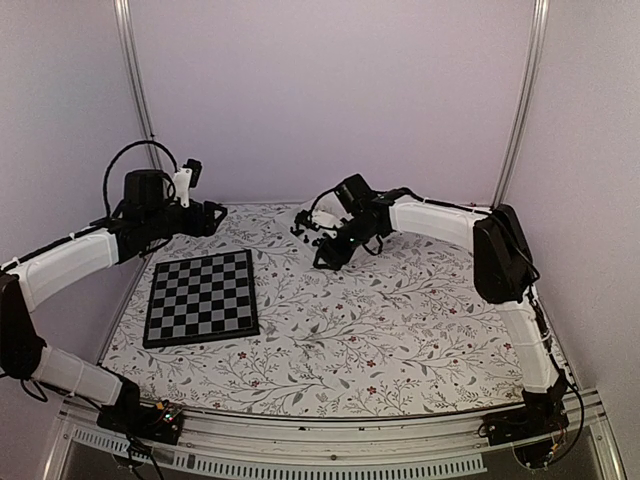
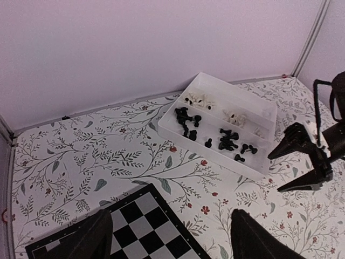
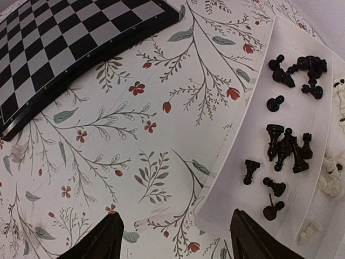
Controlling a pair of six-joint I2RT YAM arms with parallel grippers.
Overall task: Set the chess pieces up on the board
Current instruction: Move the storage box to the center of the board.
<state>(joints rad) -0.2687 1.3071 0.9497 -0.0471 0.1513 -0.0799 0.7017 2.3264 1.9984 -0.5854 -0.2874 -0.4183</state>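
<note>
The board [image 1: 200, 297] lies flat at the left of the table with no pieces on it; its corner shows in the left wrist view [image 2: 140, 226] and in the right wrist view [image 3: 64, 48]. The chess pieces sit in a white tray [image 2: 215, 116]: black ones [image 2: 229, 139] toward its near side, white ones [image 2: 199, 100] toward the back. My left gripper [image 2: 171, 213] hangs open above the board's far right corner, holding nothing. My right gripper [image 3: 176, 213] is open and empty, straddling the tray's near corner [image 3: 253, 178], close to the black pieces [image 3: 288, 148].
A floral cloth [image 1: 380, 330] covers the table. White walls and metal posts [image 1: 520, 110] close in the back and sides. In the top view the right arm [image 1: 440, 220] hides most of the tray. The right gripper [image 2: 275, 172] shows at the right of the left wrist view.
</note>
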